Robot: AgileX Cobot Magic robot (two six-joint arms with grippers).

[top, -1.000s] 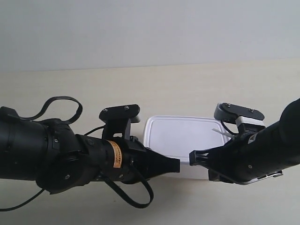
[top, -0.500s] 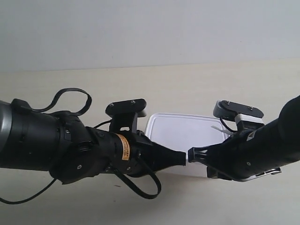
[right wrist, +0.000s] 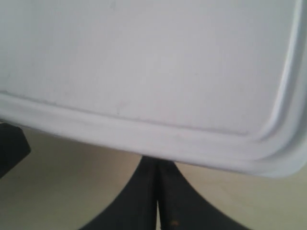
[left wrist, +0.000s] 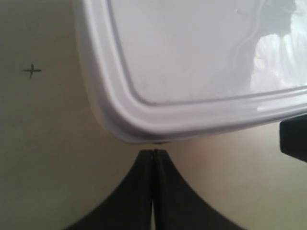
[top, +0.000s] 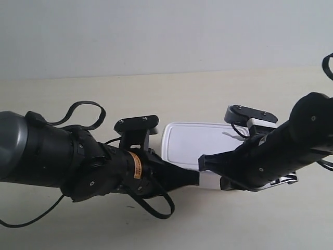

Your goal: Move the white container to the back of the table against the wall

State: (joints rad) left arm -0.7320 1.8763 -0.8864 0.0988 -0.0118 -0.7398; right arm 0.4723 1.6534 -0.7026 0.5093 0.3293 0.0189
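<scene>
The white container [top: 195,139] lies flat on the table [top: 234,94], lid on, well short of the wall [top: 156,31]. Both black grippers are shut with nothing held, tips against its near side. In the left wrist view my left gripper [left wrist: 153,152] just meets the white container [left wrist: 192,62] close to a rounded corner. The right wrist view has my right gripper [right wrist: 158,162] tucked under the lid rim of the white container [right wrist: 144,67]. Seen from outside, the left gripper [top: 195,178] and the right gripper [top: 203,163] nearly meet, and the arms hide most of the front edge.
Open table stretches between the container and the wall. A small dark cross mark [left wrist: 31,71] sits on the table beside the container. The bulky left arm [top: 57,159] with looping cables and the right arm [top: 281,148] fill the front of the scene.
The container has slid a little toward the wall. Both shut grippers have moved with it, and the right arm has swung up and toward the exterior view's left.
</scene>
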